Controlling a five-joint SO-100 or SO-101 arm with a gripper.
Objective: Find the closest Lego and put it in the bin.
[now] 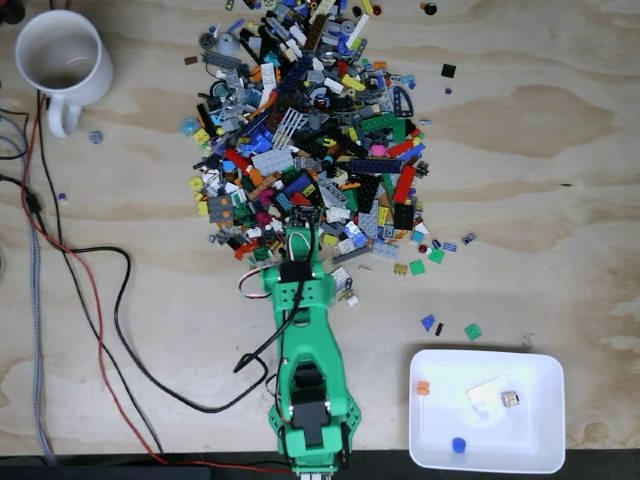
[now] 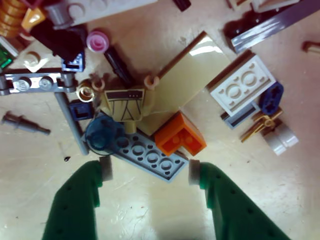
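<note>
**Gripper open over the grey Lego at the pile's edge**

In the wrist view the gripper stood with its green fingers apart, one on each side of the grey Lego. A dark blue round piece hid one end of the plate and an orange brick touched it. In the fixed view the arm covered this spot; the bin lay well apart on the surface.

The bluish-grey studded Lego plate lies flat and diagonal on the table; the shallow white bin sits apart.
</note>
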